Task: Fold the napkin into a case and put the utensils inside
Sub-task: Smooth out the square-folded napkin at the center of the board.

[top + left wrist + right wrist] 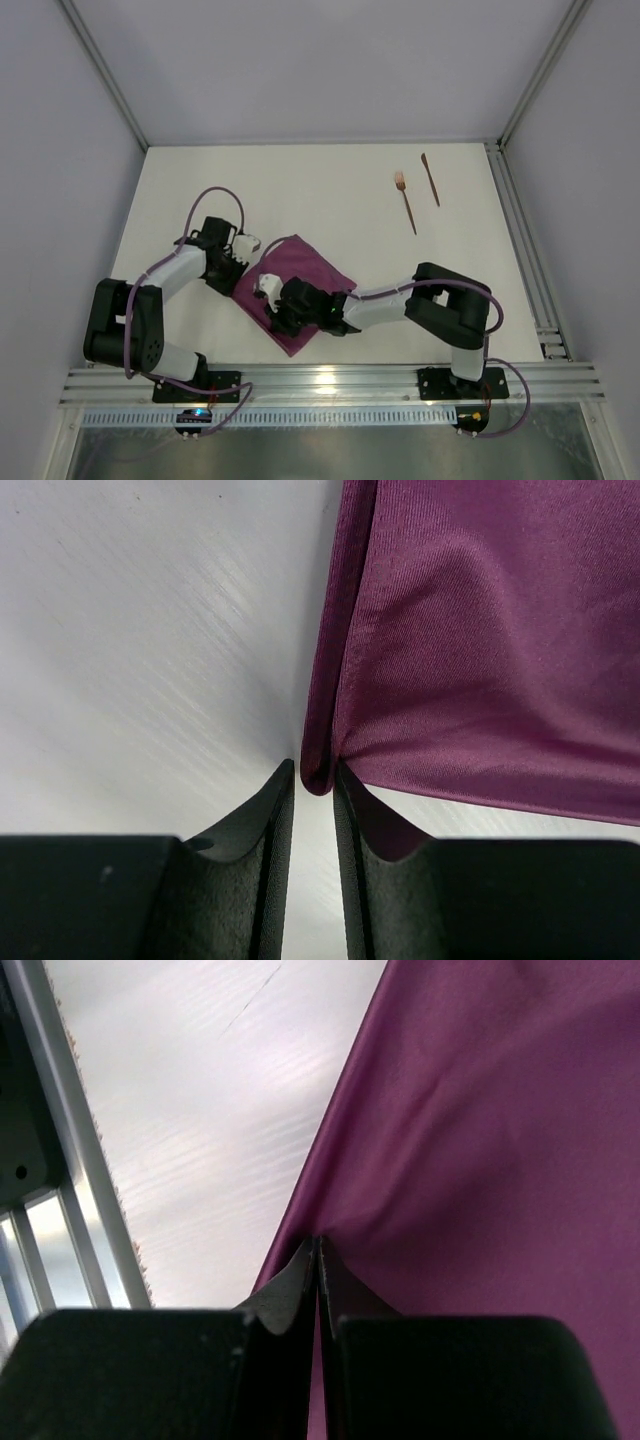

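The left gripper [315,778] is slightly open around a corner of the napkin and the shut right gripper [318,1250] presses along the napkin [312,266] by an edge, near the counter's [300,190] front edge; the fork [405,201] and knife [430,180] lie toward its far right corner.

No readable text, label, brand, number or sign is showing in any of the three views.
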Robot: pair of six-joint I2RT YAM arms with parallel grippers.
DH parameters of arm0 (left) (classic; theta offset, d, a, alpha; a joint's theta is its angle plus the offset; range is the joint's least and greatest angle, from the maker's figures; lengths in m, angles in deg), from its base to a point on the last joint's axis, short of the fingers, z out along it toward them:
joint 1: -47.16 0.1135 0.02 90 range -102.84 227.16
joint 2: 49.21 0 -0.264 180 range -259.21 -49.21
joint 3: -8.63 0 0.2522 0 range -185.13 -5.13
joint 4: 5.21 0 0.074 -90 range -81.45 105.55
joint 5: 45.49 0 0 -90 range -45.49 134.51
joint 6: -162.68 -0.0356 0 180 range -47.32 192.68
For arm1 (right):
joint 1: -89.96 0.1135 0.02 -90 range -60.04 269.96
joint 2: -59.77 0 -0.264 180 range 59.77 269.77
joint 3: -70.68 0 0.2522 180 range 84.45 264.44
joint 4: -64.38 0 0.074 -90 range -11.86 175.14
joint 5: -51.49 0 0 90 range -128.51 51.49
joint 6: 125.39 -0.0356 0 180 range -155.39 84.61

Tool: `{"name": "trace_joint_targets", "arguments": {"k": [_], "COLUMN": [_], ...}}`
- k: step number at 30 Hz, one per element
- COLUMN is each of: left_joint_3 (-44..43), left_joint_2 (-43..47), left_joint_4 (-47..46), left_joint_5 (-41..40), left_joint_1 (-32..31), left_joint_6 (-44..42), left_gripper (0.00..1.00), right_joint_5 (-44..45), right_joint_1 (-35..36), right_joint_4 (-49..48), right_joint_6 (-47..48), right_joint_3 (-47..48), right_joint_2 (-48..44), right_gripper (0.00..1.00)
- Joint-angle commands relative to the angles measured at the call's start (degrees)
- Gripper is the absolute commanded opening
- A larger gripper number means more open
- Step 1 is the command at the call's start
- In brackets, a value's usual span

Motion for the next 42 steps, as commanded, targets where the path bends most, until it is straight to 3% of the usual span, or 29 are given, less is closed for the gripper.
{"name": "trace_joint_targets", "arguments": {"k": [1,10,13,21,31,37,42], "left_joint_3": [-0.33,-0.33,-0.24,0.2,0.37,0.29,-0.15], "left_joint_2": [0.4,0.23,0.76,1.99,1.99,1.99,2.86], "left_joint_4": [-0.92,-1.1,-1.01,-0.92,-1.01,-1.1,-0.57], "left_joint_5": [-0.02,-0.12,0.41,1.12,0.68,0.76,2.16], "left_joint_1": [-0.07,-0.07,-0.07,-0.07,-0.07,-0.07,-0.07], "left_joint_6": [-0.03,-0.03,-0.38,-0.82,-1.35,-1.79,-1.96], "left_gripper": [0.24,0.24,0.24,0.25,0.25,0.25,0.27], "right_joint_5": [3.98,6.98,5.67,-2.69,-0.32,-0.23,-0.58], "right_joint_1": [4.36,5.79,1.57,-19.06,-29.81,-36.22,-37.2], "right_joint_4": [5.72,6.86,7.05,-4.73,-7.46,-7.64,-0.45], "right_joint_6": [-0.12,-4.24,-6.0,-19.89,-25.34,-26.93,-23.77], "right_joint_3": [-4.44,-10.77,-11.74,-23.51,-30.44,-35.21,-32.23], "right_joint_2": [-3.47,-14.28,-17.79,-21.94,-21.23,-27.29,-34.32], "right_gripper": [0.04,0.04,0.04,0.04,0.04,0.04,0.1]}}
